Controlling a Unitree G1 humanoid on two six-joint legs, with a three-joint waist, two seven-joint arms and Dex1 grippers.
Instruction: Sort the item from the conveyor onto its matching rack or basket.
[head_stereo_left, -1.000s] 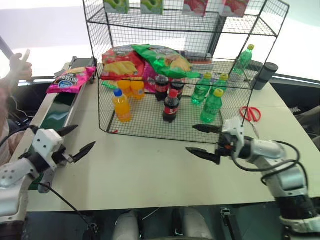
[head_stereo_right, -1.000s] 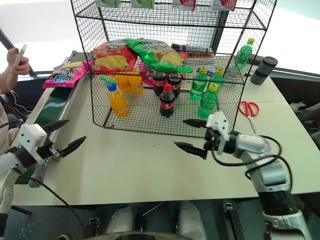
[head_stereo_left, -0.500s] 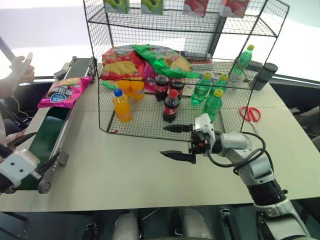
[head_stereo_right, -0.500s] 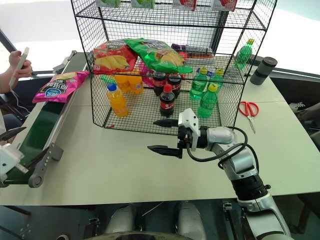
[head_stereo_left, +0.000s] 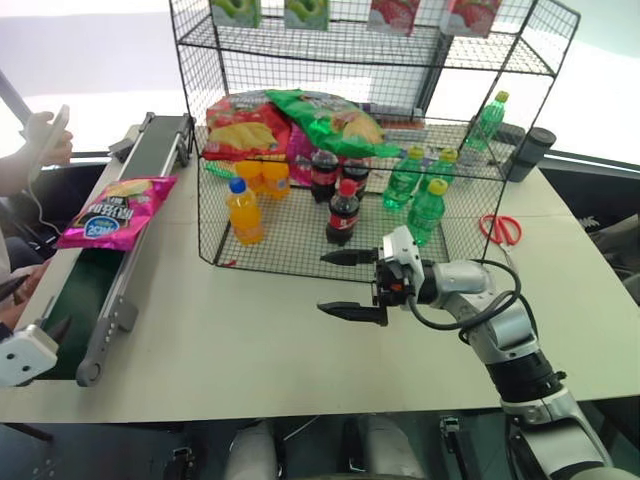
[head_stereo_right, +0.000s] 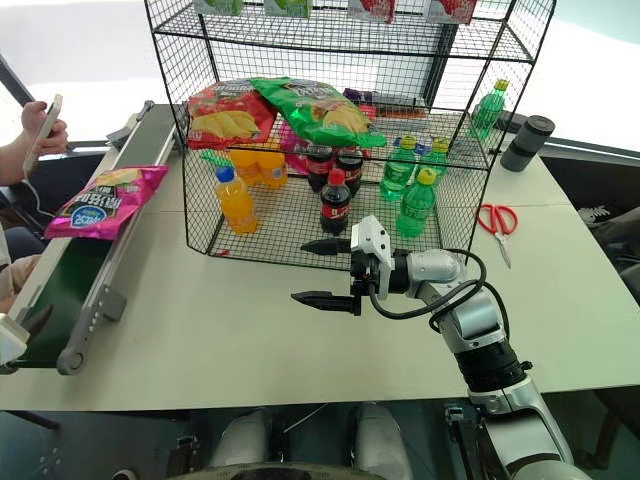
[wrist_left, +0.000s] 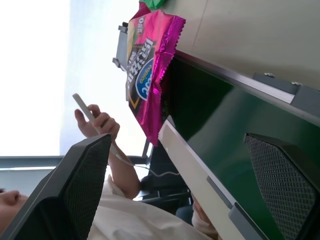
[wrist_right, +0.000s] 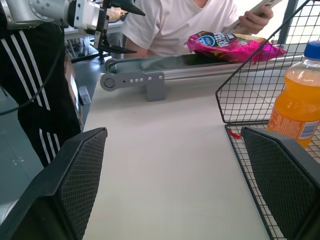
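One pink chip bag (head_stereo_left: 116, 211) overhangs the conveyor (head_stereo_left: 96, 285) edge, unheld.

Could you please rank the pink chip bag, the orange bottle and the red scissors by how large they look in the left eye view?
1. Pink chip bag, clearly the largest.
2. Orange bottle, upright in the rack.
3. Red scissors, slightly smaller than the bottle; they lie flat, so this gap is less certain.

Silver right arm (head_stereo_left: 500, 325), black cable, 2 black fingers (head_stereo_left: 350, 311).
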